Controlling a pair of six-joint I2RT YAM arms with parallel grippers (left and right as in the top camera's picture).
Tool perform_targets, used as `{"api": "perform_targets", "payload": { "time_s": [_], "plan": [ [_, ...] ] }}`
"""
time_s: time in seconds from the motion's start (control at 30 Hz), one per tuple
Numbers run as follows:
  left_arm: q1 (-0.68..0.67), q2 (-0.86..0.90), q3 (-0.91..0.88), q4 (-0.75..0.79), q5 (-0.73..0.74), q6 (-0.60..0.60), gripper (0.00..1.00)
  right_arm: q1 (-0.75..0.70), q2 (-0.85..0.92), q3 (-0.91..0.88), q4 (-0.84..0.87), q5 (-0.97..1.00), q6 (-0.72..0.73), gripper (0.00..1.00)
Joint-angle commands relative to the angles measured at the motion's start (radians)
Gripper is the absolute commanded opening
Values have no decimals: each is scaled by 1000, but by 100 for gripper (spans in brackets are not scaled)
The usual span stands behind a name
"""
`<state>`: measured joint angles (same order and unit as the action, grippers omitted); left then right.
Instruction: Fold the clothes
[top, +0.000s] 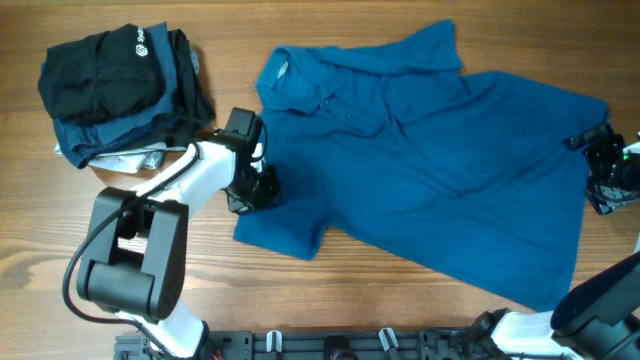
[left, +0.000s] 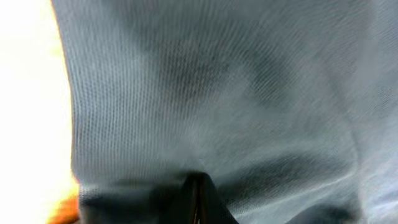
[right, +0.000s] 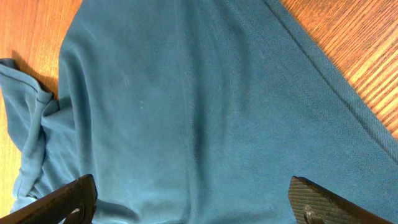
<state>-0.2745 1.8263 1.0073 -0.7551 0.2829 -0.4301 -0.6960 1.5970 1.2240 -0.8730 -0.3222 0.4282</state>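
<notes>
Blue polo shirt (top: 440, 170) is spread flat on the table (top: 60, 240), collar at the far left. Left gripper (top: 252, 190) is pressed together on the shirt's edge by the sleeve; fabric is pinched, presumably for pulling that side out straight. Right gripper (top: 606, 178) is held spread wide over the hem, nothing gripped, apparently placed for a matching pinch.
</notes>
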Motion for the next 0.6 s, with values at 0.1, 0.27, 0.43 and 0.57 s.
{"api": "perform_targets", "payload": {
  "time_s": [0.1, 0.27, 0.43, 0.57],
  "plan": [
    [3, 68, -112, -177, -254, -238, 4, 2, -19, 14, 5, -16, -6, 99],
    [11, 68, -112, -221, -288, -310, 4, 2, -19, 14, 5, -16, -6, 100],
    [60, 68, -133, -234, -299, -338, 4, 2, -19, 14, 5, -16, -6, 100],
    [88, 57, -140, -230, -285, -337, 4, 2, -19, 14, 5, -16, -6, 99]
  ]
}}
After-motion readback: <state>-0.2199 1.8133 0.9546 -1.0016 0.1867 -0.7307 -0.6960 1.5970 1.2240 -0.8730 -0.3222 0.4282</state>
